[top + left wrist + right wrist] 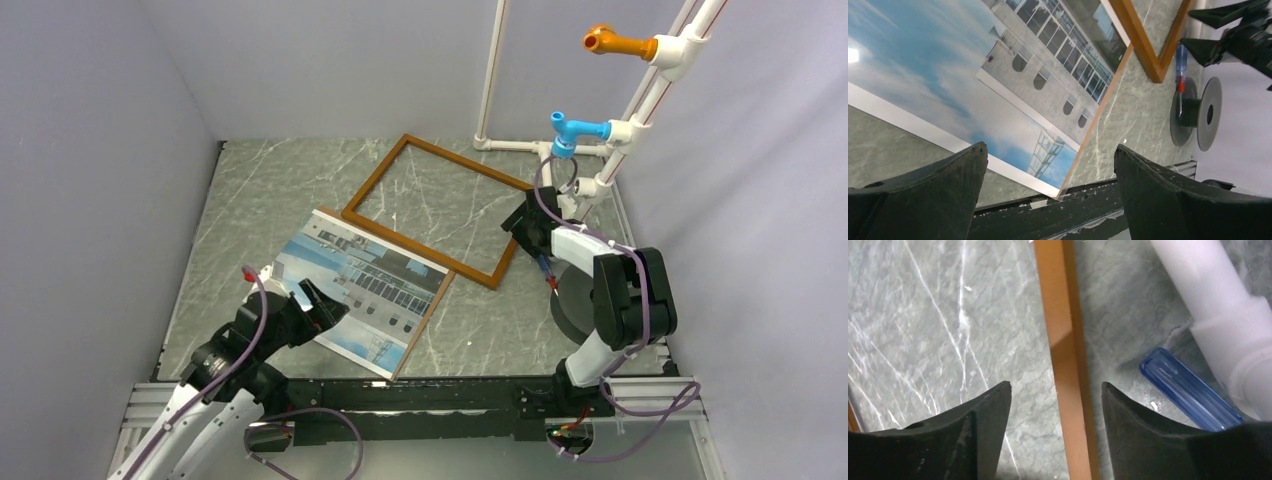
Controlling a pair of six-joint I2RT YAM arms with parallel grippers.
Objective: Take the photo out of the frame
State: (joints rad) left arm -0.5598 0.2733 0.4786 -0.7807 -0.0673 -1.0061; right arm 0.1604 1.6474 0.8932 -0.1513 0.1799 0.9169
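The job looks done: the large print of a grey-white building under blue sky on a light-brown board, the photo (360, 290), lies face up on the grey marbled table (280, 190). It sits at about 7 o'clock from the thin reddish-brown wooden frame (420, 246), which is flat with bare table showing through its centre. Their neighbouring edges run close together. I cannot tell whether they touch.

What worries me is the way out. The right gripper (1055, 385) is spread, with the frame's 3 o'clock rail running between its fingers and a gap on either side. If that arm swings sideways before it lifts, a finger could hook the rail. That would drag the frame into the photo or against the blue-handled screwdriver (1188, 390) and the white plastic pipe (1208, 295) just beside it. The photo's 6 o'clock corner reaches the table's near edge, so a nudge from the left fingers could slide it off or scuff the print.

The left arm reaches low from 7 o'clock. The left gripper (1050, 146) is spread wide, holds nothing and hangs over the photo's near edge. The right arm is folded at the elbow, its wrist tipped down over the frame. A grey spool (1198, 112) stands at 5 o'clock from the frame.
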